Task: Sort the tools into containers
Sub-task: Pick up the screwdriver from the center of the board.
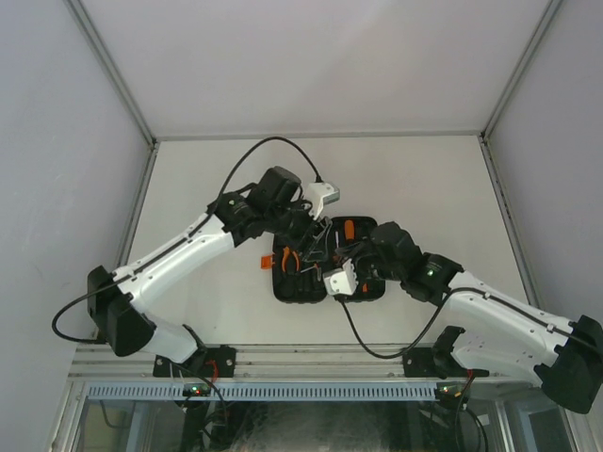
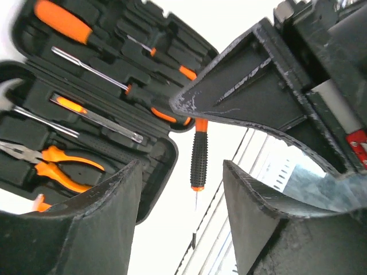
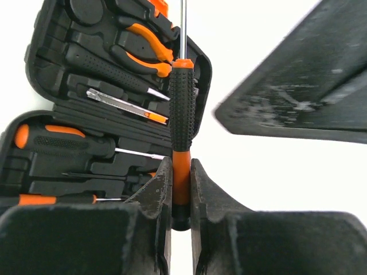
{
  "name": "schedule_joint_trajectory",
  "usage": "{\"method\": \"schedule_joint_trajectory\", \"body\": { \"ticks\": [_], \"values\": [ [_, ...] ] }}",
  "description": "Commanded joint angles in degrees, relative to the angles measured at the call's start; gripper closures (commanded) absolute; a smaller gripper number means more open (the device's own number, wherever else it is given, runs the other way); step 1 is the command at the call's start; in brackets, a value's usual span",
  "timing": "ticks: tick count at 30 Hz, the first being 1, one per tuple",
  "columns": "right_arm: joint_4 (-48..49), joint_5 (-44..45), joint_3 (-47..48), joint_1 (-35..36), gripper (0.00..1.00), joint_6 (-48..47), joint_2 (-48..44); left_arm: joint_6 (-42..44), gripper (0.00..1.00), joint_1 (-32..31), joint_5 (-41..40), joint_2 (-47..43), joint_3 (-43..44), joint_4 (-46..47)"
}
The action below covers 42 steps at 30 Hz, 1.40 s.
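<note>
Your right gripper (image 3: 181, 172) is clamping the orange butt end of a thin screwdriver (image 3: 182, 103), its pads pinching both sides. The black grip and shaft are pointing straight away from the fingers, probably to leave the length free for laying into a slot. Your left gripper (image 2: 182, 169) is standing released near that tool, jaws apart and gripping nothing. You are holding the screwdriver high above the open case (image 3: 34, 63), not yet in a slot. The pliers (image 3: 146, 43) and other screwdrivers are sitting in their moulded places.

Black tool case (image 3: 43, 51); orange-handled pliers (image 3: 150, 41); screwdriver (image 3: 182, 109) black, dotted grip, orange ends
</note>
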Motion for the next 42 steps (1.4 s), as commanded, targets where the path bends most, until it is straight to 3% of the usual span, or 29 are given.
{"method": "schedule_joint_trajectory", "body": {
  "ticks": [1,11,20,30,38,42],
  "values": [
    [0.23,0.75,0.57,0.31,1.00,10.55,-2.13,-3.01,0.36,0.25,-4.22,-5.84,0.00,7.30],
    [23.94,5.44,-7.49,0.35,1.00,51.36,-7.36,-23.89,0.32,12.12,-5.51,-20.07,-15.58,32.50],
    [37.62,10.14,-7.47,0.28,1.00,82.35,-4.08,-27.43,0.28,12.55,-6.99,-23.02,-17.75,36.64],
    [38.08,8.85,-4.75,0.35,1.00,91.26,-2.50,-29.12,0.31,12.55,-4.50,-21.76,-18.16,39.97],
    [37.92,7.86,-3.56,0.36,1.00,93.44,-1.76,-31.01,0.55,12.55,-1.00,-19.81,-17.51,43.37],
    [37.06,7.13,-2.22,0.35,1.00,93.89,-0.48,-31.89,0.58,12.51,0.49,-19.41,-17.67,44.53]
  ]
}}
